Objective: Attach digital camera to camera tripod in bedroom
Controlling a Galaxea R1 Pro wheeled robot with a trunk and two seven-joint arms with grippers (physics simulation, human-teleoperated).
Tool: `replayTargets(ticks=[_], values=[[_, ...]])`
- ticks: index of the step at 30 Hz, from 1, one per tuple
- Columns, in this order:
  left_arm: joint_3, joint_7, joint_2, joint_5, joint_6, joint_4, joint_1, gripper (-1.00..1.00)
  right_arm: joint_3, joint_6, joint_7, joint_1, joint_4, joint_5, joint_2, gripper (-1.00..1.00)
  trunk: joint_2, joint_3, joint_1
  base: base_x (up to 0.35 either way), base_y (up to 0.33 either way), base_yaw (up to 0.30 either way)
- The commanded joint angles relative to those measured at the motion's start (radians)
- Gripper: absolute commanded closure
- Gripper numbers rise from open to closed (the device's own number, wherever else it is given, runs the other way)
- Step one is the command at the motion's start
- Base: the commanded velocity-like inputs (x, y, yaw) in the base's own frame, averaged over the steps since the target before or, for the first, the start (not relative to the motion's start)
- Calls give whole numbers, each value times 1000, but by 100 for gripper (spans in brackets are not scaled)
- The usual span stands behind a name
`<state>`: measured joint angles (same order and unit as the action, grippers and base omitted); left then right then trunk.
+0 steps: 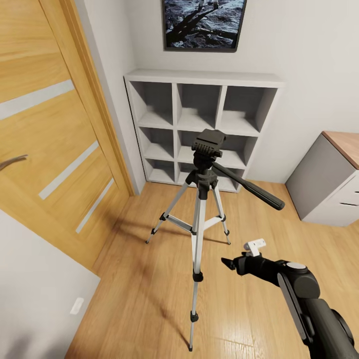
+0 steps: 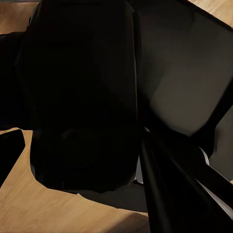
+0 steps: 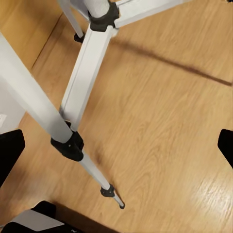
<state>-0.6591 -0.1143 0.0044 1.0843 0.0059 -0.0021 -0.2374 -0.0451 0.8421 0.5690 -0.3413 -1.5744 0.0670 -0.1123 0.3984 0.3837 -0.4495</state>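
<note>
The camera tripod [image 1: 202, 199] stands upright on the wood floor in the middle of the head view. Its black head [image 1: 208, 142] is bare and its long pan handle [image 1: 249, 188] points right. My right gripper [image 1: 228, 263] hangs open and empty, low and to the right of the tripod's near leg. In the right wrist view the gripper [image 3: 116, 148] faces the silver legs [image 3: 87, 63] and floor. In the left wrist view one left finger [image 2: 9, 150] shows beside a large black rounded block [image 2: 82, 97]. I cannot tell if that block is the digital camera.
A wooden door [image 1: 50, 124] stands shut at the left. A white cube shelf [image 1: 199, 107] sits against the back wall under a framed picture [image 1: 202, 22]. A grey cabinet with a wooden top [image 1: 324, 184] is at the right. A pale wall [image 1: 35, 279] is at the lower left.
</note>
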Motion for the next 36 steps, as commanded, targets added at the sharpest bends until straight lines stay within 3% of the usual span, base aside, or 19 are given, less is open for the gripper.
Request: replayTargets(ticks=[1,5,15,17,18,29,30,36], values=[[-8,-5,0,8,1,0,0,100,-1,9,8,-7,-1,7,1,-100,2,1,0,0,0,0],[-8,-5,0,8,1,0,-1,100,-1,32,8,-29,-1,7,10,-100,2,1,0,0,0,0],[-8,-5,1,8,2,0,-1,100,0,89,5,-85,-1,8,66,-100,2,1,0,0,0,0],[-8,-5,0,8,2,0,-1,100,0,97,5,-96,-1,8,68,-100,2,1,0,0,0,0],[-8,-5,0,8,2,0,0,100,0,96,5,-188,-1,8,69,-100,2,1,0,0,0,0],[-8,-5,0,8,2,0,0,100,1,96,10,-209,-2,7,68,-100,2,1,0,0,0,0],[-8,-5,0,8,2,0,0,100,1,118,11,-243,-2,7,68,-100,2,1,0,0,0,0],[-8,-5,0,8,2,0,0,100,1,203,13,-285,-1,7,68,-100,2,1,0,0,0,0]])
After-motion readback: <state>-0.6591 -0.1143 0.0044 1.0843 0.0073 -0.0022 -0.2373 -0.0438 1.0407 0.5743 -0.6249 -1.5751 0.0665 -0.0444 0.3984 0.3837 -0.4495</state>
